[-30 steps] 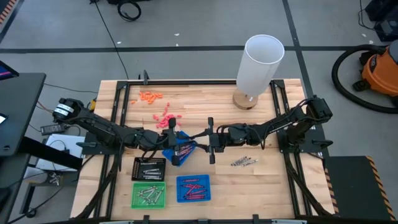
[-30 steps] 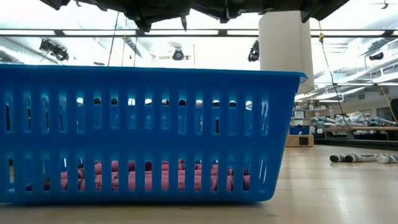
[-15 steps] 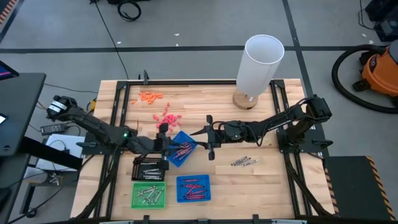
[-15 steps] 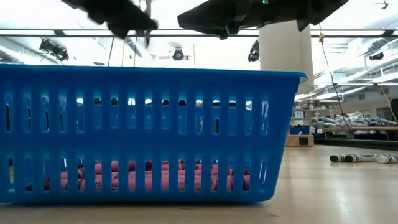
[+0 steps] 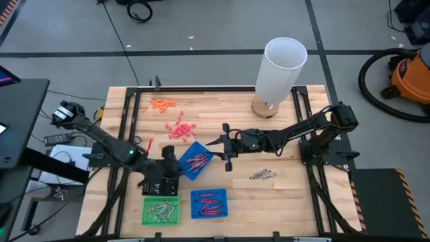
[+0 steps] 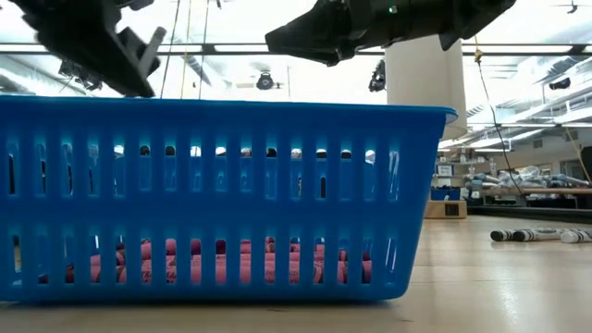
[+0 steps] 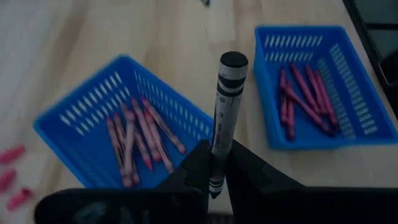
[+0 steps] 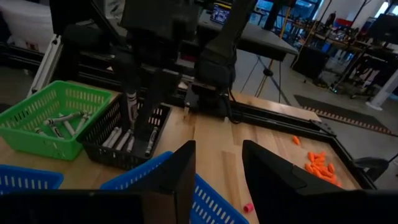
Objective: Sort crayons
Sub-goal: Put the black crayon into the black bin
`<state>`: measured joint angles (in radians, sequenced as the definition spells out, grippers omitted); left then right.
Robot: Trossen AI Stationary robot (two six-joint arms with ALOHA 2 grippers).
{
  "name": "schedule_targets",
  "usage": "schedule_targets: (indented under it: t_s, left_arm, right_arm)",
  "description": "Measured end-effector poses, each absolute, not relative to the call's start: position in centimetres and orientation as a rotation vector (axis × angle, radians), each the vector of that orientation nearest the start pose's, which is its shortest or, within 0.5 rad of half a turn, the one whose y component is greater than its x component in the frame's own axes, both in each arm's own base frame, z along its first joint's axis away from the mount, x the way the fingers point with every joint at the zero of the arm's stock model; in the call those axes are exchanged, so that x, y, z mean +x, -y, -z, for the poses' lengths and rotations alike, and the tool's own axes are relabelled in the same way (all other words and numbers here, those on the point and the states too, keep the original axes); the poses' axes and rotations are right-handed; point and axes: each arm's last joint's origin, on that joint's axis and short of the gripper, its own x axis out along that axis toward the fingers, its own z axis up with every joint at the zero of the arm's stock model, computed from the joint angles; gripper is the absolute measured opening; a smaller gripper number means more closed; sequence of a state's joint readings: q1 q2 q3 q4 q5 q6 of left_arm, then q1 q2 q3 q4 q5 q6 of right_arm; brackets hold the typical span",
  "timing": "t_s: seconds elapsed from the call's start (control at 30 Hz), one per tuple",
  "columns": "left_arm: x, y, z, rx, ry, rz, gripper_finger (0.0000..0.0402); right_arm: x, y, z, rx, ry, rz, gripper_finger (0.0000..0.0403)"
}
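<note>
Since a second earlier, left arm had swung from the tilted blue tray [image 5: 195,160] back over the black tray [image 5: 161,182]; right arm had stayed near table centre. Table [image 5: 289,195] was pale wood planking, with a white cylinder [image 5: 281,69] on its far side; grey floor around, an orange vacuum [image 5: 411,76] at the right. Low view gave a blue basket wall [image 6: 222,199] with pink behind its slots, and a lit workshop beyond. Left wrist view showed the left gripper [image 7: 217,167] clamped on one grey-silver crayon [image 7: 225,109] standing upright, red crayons [image 7: 140,140] in the two blue trays below. Right wrist view showed the right gripper [image 8: 217,171] with fingers parted, holding nothing. High view showed loose grey crayons [image 5: 263,175] just beside it, more in the green tray [image 5: 160,210].
</note>
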<state>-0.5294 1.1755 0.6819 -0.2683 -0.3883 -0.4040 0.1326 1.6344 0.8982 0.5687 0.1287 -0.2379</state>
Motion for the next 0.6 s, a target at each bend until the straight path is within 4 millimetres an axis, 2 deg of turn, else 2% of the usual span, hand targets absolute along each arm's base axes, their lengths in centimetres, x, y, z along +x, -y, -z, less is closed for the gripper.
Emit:
schedule_targets:
  t_s: [0.6]
  left_arm:
    - [17.2,12.5,-20.2,-0.229,-0.982,0.000,0.0039]
  right_arm:
    - [35.1,-4.3,-23.1,-0.259,-0.164,-0.024,0.0139]
